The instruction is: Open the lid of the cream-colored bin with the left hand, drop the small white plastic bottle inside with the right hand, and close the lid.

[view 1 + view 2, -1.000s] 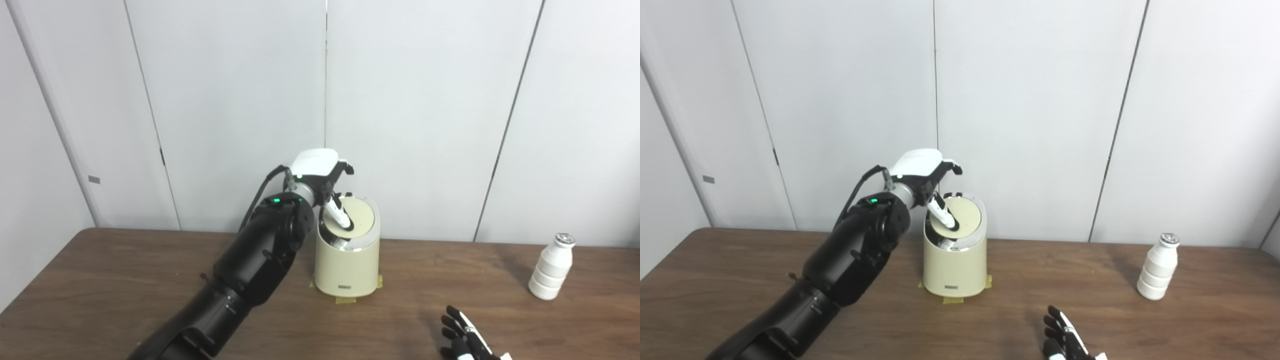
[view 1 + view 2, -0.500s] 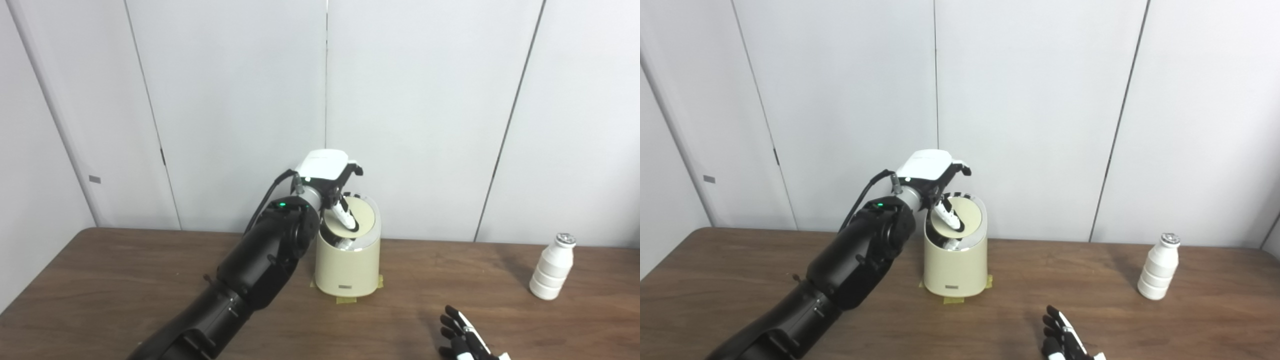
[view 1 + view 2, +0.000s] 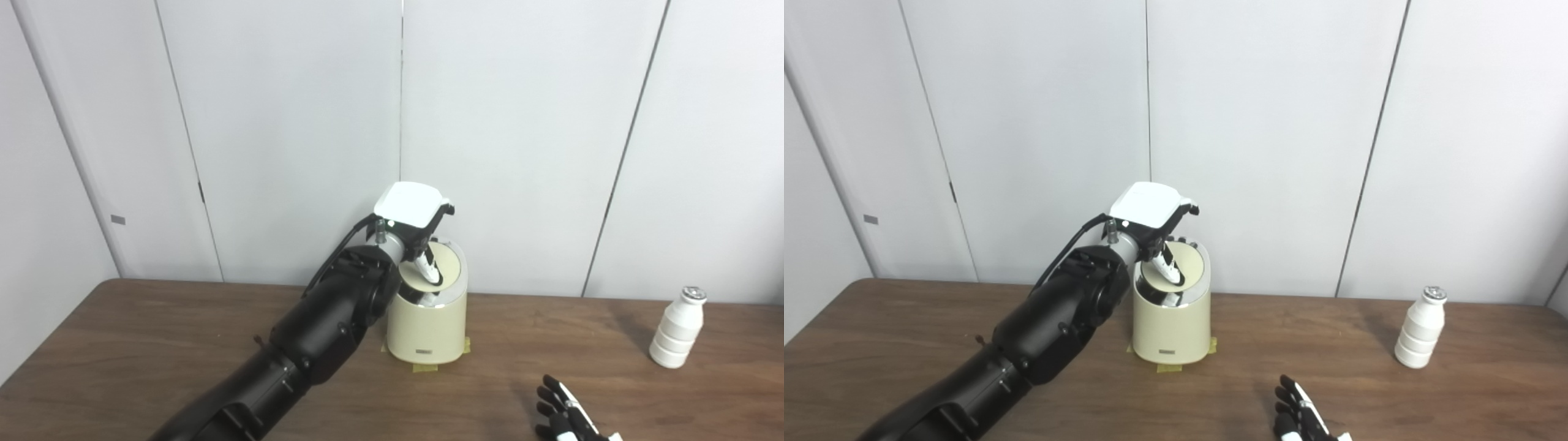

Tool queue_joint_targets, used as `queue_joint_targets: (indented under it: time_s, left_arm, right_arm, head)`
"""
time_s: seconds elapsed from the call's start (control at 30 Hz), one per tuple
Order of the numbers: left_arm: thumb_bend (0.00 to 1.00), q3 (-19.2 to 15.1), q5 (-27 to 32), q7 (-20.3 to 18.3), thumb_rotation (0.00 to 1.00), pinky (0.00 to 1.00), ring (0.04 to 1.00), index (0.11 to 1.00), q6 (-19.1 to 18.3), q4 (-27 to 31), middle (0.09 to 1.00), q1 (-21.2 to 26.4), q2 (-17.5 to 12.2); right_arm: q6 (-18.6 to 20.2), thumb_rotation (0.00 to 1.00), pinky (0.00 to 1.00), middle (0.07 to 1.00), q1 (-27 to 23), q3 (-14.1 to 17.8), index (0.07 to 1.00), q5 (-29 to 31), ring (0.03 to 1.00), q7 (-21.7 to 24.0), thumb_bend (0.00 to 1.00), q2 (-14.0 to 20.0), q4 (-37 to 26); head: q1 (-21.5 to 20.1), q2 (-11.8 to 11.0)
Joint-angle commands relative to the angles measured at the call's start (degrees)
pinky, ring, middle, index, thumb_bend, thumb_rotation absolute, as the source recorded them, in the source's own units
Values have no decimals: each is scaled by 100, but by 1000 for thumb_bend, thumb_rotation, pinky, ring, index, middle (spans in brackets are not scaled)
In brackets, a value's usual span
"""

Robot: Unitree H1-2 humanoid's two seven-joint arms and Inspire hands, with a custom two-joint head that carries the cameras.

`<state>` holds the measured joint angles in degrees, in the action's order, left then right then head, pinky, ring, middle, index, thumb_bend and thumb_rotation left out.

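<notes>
Left eye view: the left hand [image 3: 411, 215] is pressing fingers [image 3: 427, 268] on the bin [image 3: 427, 315]'s tilted lid [image 3: 442, 268]; the bottle [image 3: 675, 329] is standing at three o'clock from it, while the right hand [image 3: 1303, 419] is held open.

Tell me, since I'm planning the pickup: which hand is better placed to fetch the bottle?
Right hand: empty, open, on the bottle's side. Left hand is busy at the bin's lid.

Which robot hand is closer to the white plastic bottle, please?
Right. The right robot hand is held above the table, left of and nearer than the white plastic bottle; the left robot hand is over the bin.
</notes>
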<state>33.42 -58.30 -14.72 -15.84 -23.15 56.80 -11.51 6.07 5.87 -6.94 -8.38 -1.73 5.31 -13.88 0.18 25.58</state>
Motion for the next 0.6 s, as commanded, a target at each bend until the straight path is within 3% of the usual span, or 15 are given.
queue_joint_targets:
  time_s: [0.0, 0.27, 0.57]
  left_arm:
    - [1000, 105, -88, -82, 83, 801, 884, 853, 89, -74, 874, 127, -20]
    - [994, -38, 21, -202, 94, 799, 875, 852, 88, 34, 870, 112, -33]
    - [951, -706, 702, -1186, 135, 769, 862, 819, -263, 784, 873, 214, -240]
  right_arm:
    - [-43, 963, 784, 910, -18, -3, 939, -31, 890, 10, 600, -139, -216]
    - [-50, 940, 790, 912, -51, 28, 939, 49, 891, 1, 605, -161, -165]
    - [-21, 962, 785, 910, -74, 12, 941, -15, 891, 15, 606, -135, -131]
  head:
    - [-9, 9]
    - [5, -7]
    - [32, -4]
